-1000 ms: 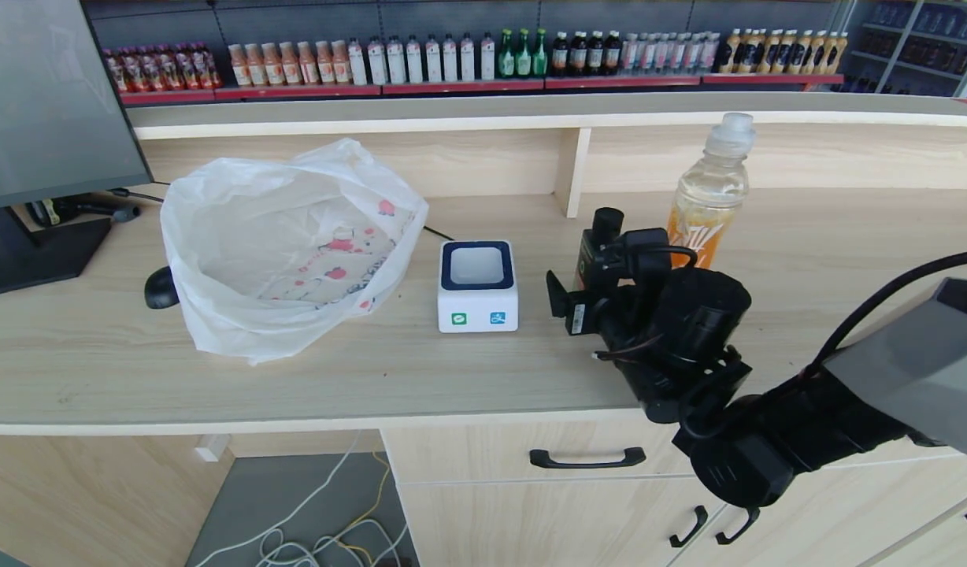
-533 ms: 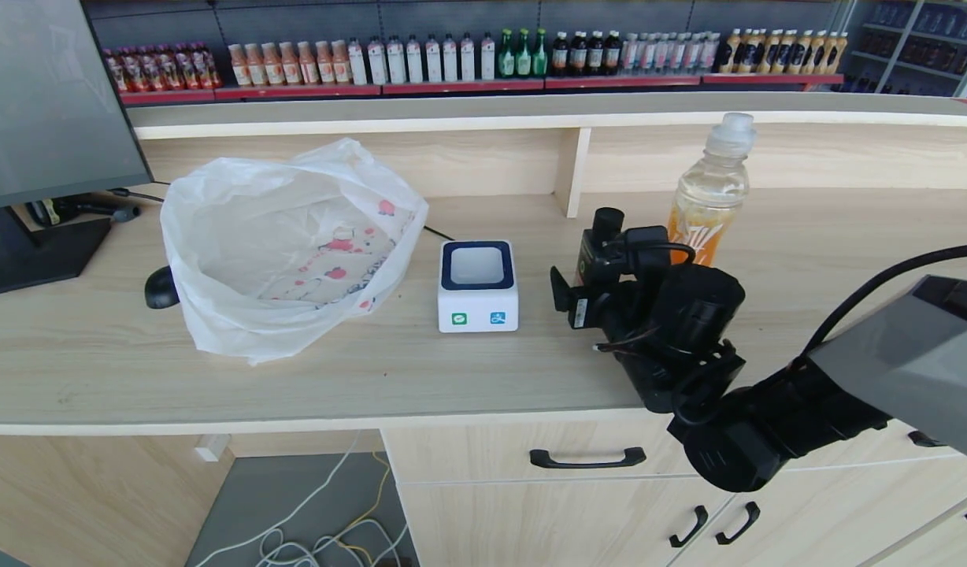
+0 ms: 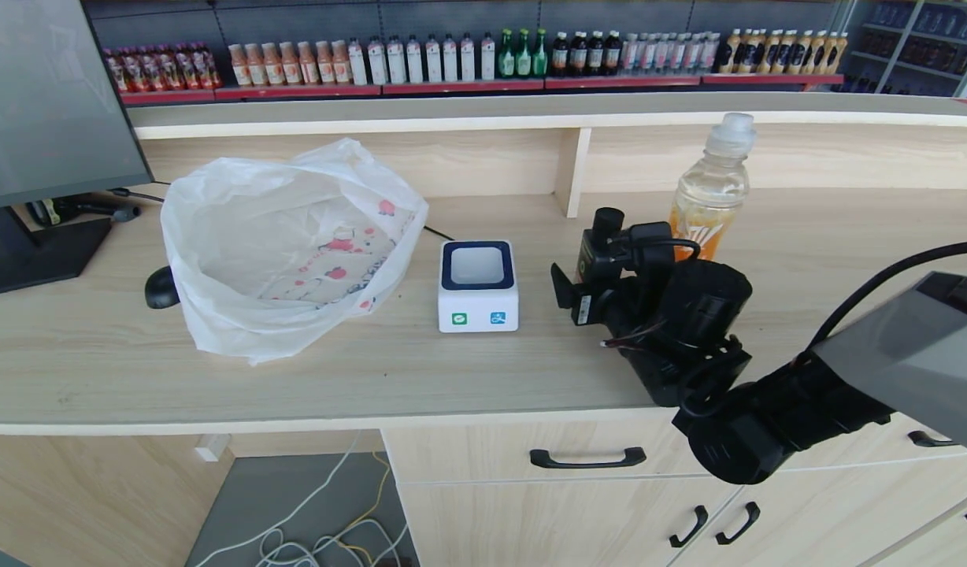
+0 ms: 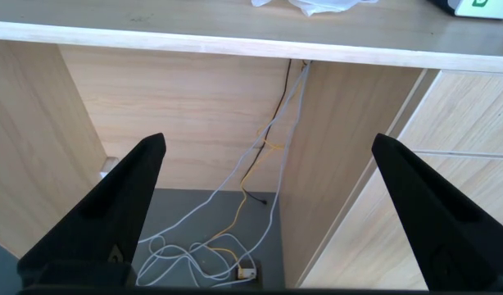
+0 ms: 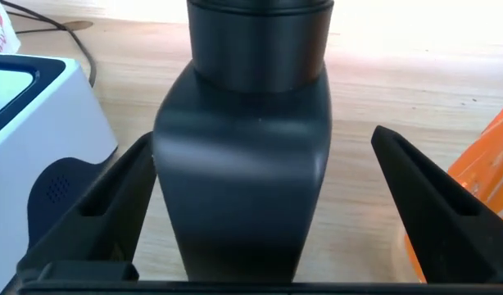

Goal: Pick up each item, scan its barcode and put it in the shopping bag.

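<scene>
A dark bottle (image 3: 596, 246) with a black cap stands on the wooden counter (image 3: 373, 362), right of the white barcode scanner (image 3: 477, 285). My right gripper (image 3: 605, 266) is open and straddles it, with one finger on each side of the bottle (image 5: 251, 164) in the right wrist view, where the gripper (image 5: 264, 147) has the scanner (image 5: 30, 123) beside it. An orange-labelled drink bottle (image 3: 712, 197) stands just behind and appears again (image 5: 481, 180) in that view. The white shopping bag (image 3: 287, 236) lies open left of the scanner. My left gripper (image 4: 268, 143) hangs open in front of the counter edge, holding nothing.
A monitor (image 3: 50, 94) and a black mouse (image 3: 159, 287) sit at the far left. A wooden divider (image 3: 572, 169) rises behind the scanner. Drawers with black handles (image 3: 586, 457) front the counter. Loose cables (image 4: 227, 246) lie on the floor beneath.
My right arm has edged slightly forward around the dark bottle. The bottle, bag and scanner have stayed put.
</scene>
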